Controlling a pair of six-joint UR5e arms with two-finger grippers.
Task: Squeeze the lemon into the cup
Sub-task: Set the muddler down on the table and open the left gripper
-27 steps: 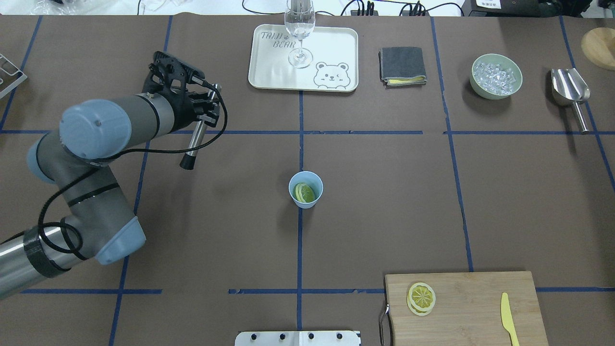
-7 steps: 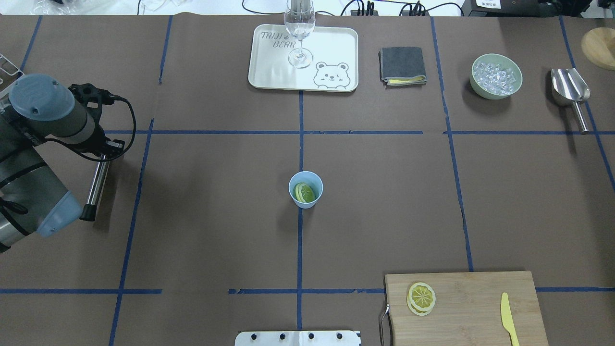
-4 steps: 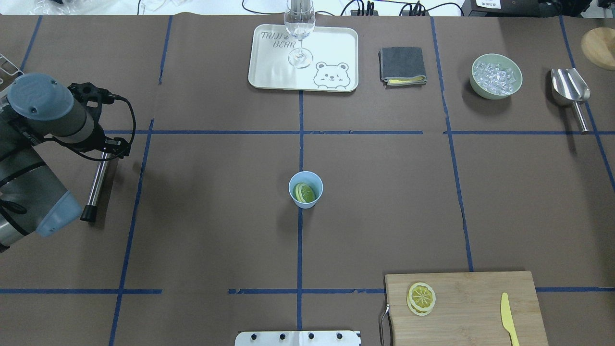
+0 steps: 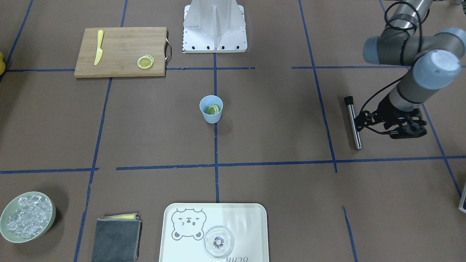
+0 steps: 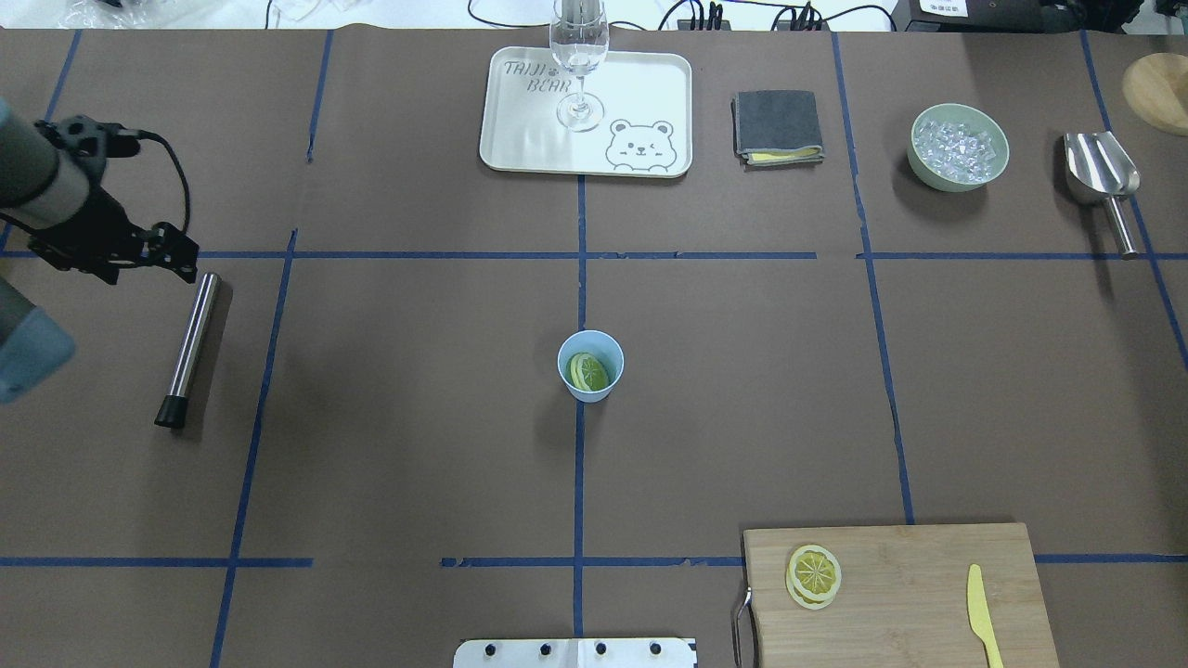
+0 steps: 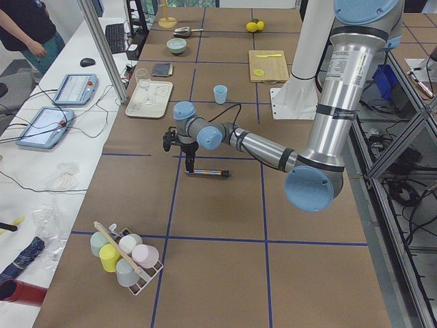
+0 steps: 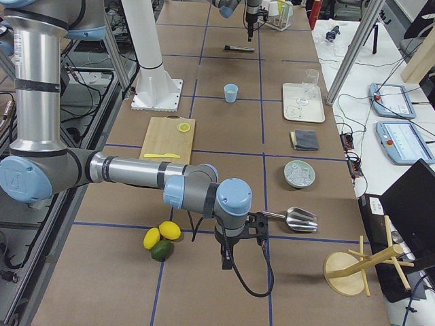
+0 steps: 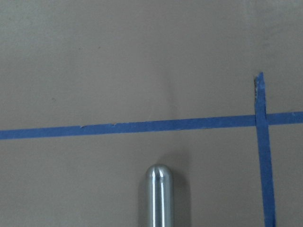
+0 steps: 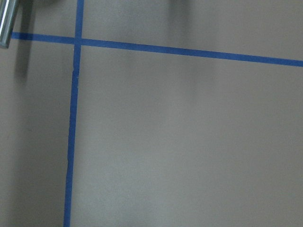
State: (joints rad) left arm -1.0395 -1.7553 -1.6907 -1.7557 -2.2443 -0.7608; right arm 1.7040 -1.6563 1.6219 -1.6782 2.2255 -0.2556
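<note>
Brown paper covers the table (image 5: 742, 390), marked into large squares by blue tape. One light-blue cup (image 5: 609, 356) stands upright at the centre, right on the middle tape line, mouth up. Two overlapping lemon slices sit inside it. The slices stand on their edges and lean against the wall, with their cut faces turned partly upward. From overhead they read as an oval whose long axis runs slantwise across the cup.

The left arm comes in low from the table's left end, its wrist bent so the left gripper (image 4: 362, 122) points straight down. It hangs over the far, rounded end of one steel rod (image 5: 189, 343). The rod lies flat on the paper, with its black-capped end toward the robot. The fingers look parted and hold nothing. The right arm reaches along the table's right end, its right gripper (image 7: 225, 258) aimed down well above the paper. Whether that one is spread or closed cannot be told.

On the cutting board (image 5: 910, 594) lie two overlapping slices (image 5: 814, 575) and one yellow knife (image 5: 982, 612). Farther off are one tray (image 5: 650, 88) bearing one wine glass (image 5: 579, 56), one folded cloth (image 5: 778, 125), one bowl of ice (image 5: 919, 168) and one metal scoop (image 5: 1100, 167)
</note>
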